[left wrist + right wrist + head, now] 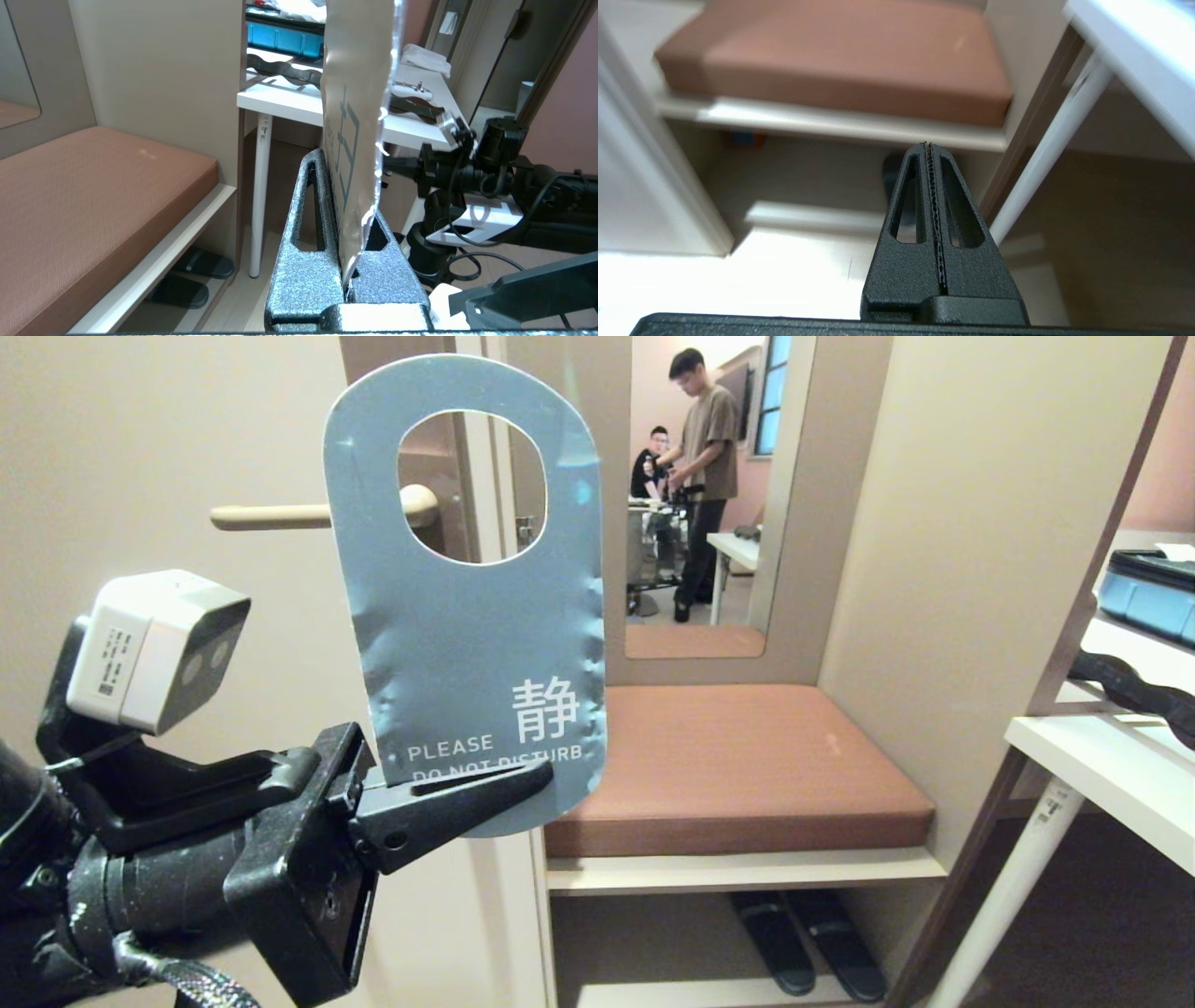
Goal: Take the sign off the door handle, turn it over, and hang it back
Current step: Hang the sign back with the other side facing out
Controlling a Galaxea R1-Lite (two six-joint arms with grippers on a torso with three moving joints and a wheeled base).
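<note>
Showing blue "PLEASE DO NOT DISTURB" face, dented sign [467, 616] clamped in left tool [485, 789]; right tool [930, 154] together.

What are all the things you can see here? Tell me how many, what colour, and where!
sign: one, blue face showing, held up before the door
door handle: one, cream, behind the sign
bench cushion: one, reddish brown, right of the door
slippers: two, black, under the bench
table: one, white, far right
people: two, reflected in the mirror above the bench
left gripper: one, black, shut on the sign's bottom
right gripper: one, black, shut, empty, low near the bench
</note>
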